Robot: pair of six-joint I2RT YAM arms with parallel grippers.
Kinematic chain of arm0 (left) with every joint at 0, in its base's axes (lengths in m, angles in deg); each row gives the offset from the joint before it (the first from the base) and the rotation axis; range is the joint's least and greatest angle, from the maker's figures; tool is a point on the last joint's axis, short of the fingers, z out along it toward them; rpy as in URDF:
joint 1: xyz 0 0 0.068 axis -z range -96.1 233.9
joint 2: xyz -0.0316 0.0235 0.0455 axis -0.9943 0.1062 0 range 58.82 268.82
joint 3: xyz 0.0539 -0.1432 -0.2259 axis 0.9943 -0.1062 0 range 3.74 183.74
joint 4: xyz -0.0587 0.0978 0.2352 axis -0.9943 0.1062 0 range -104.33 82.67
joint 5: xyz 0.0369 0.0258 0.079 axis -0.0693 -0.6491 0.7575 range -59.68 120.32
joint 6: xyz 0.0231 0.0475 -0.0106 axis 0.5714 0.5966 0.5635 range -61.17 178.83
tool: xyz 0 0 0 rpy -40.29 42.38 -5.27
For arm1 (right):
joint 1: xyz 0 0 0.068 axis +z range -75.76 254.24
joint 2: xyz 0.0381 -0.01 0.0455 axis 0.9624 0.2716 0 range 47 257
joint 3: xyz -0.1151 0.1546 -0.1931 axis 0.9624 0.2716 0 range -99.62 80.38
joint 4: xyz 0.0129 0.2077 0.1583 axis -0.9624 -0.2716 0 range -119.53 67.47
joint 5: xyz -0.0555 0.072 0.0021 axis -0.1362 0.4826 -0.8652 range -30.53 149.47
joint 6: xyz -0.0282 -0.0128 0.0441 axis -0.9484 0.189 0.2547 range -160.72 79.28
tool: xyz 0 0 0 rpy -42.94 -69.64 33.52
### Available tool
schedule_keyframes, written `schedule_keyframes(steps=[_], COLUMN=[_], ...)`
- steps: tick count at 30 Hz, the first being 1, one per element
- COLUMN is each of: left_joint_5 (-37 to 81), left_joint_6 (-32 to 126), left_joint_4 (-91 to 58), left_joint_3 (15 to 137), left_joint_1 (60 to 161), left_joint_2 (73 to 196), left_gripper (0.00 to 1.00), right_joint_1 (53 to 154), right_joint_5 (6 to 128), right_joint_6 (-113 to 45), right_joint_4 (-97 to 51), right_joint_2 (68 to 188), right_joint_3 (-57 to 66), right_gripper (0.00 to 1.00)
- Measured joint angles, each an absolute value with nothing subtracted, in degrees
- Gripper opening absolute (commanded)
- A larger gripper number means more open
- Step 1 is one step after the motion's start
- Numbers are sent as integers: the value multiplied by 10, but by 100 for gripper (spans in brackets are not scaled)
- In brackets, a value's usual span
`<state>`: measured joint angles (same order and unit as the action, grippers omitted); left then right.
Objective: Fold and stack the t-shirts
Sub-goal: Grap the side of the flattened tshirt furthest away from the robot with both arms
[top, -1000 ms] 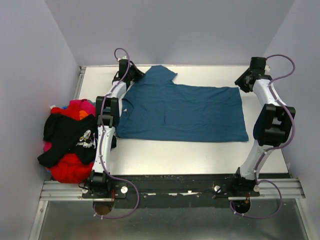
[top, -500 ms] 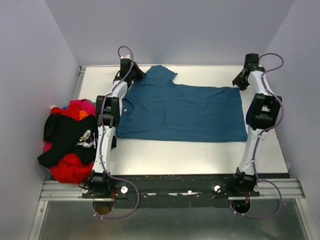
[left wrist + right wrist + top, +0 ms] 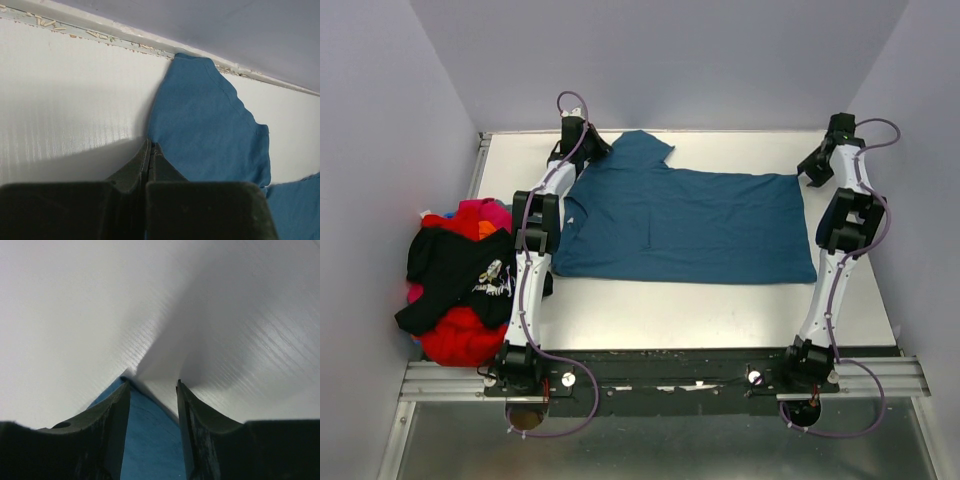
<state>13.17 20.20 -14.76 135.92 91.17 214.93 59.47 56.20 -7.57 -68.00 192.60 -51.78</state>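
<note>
Right arm (image 3: pixel 842 222) has drawn its elbow in; right gripper (image 3: pixel 152 384) stands parted astride a corner of the shirt (image 3: pixel 690 225). I see left gripper (image 3: pixel 150 148) clenched at the shirt's edge.

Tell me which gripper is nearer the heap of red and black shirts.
Left. The left gripper pinches the far-left sleeve of the teal shirt, just beyond the heap; the right gripper is at its far-right corner.

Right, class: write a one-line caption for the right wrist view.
Open right gripper poised over a corner of the plain teal-blue cloth t-shirt lying on the white table.
</note>
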Motion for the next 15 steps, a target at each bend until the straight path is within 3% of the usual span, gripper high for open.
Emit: schedule_keyframes(steps=[5, 15], left_joint_5=[132, 132], left_joint_6=[203, 202], left_joint_4=[-147, -147], left_joint_3=[1359, 1359], left_joint_1=[912, 912], left_joint_2=[2149, 2149], left_gripper=[0, 0], right_joint_1=[592, 596], right_joint_5=[587, 625], right_joint_6=[-79, -92], right_joint_4=[-687, -692], right_joint_2=[1931, 1956], right_joint_3=[-536, -571], right_gripper=[60, 43])
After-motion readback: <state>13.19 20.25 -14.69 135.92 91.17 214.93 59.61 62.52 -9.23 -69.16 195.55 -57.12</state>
